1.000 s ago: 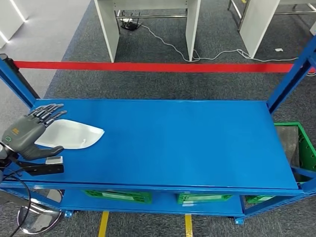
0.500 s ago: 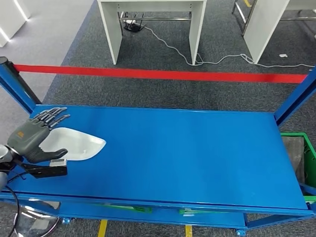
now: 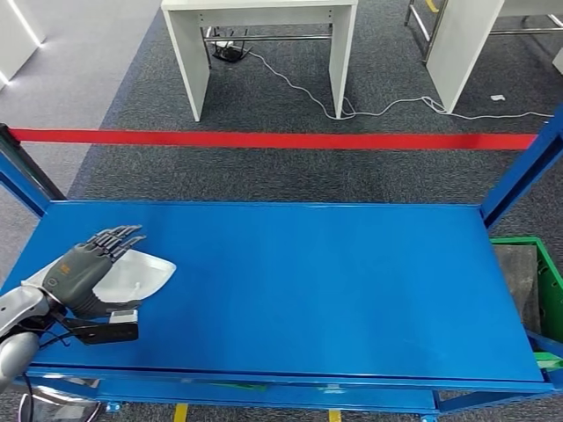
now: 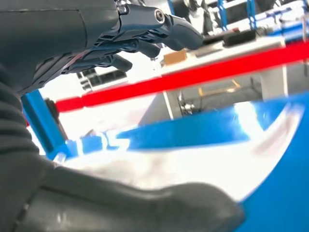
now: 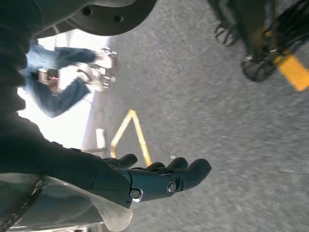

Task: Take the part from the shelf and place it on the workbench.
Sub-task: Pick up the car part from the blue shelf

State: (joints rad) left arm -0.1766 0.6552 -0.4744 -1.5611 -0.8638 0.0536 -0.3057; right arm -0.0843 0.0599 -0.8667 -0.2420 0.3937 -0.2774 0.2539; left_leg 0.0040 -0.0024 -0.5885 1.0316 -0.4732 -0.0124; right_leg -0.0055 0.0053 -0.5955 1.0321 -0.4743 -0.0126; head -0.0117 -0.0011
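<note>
Head view: the floor is grey carpet crossed by a red tape line (image 3: 279, 139). A white table (image 3: 260, 44) stands beyond the line, and a white cable (image 3: 372, 110) trails on the carpet beside it. In the foreground a blue metal shelf (image 3: 318, 281) spans the frame, with blue uprights at its far corners and a green bin (image 3: 550, 281) past its right end. The white part (image 3: 136, 273), a flat, shallow piece tapering to a point, lies on the shelf surface near the left end. The left hand (image 3: 84, 272) is over the near-left portion of the part. Its fingers (image 3: 118, 237) are extended above the part and its thumb is at the part's near edge. Whether the hand has full contact with the part cannot be told from this view.

Left wrist view: the blue shelf surface and the red tape line appear behind the hand. The left hand is spread around the white part (image 4: 204, 166), with the dark fingers (image 4: 171, 31) on one side and the thick grey thumb (image 4: 146, 208) on the other. A clear gap separates the fingers from the part. The picture is too blurred to tell whether the thumb touches it.

Right wrist view: grey carpet with yellow floor markings (image 5: 134, 133) forms the background, and a person in blue trousers (image 5: 58, 72) stands at a distance. The right hand (image 5: 160, 179) holds nothing. Its fingers are extended and lie close together.
</note>
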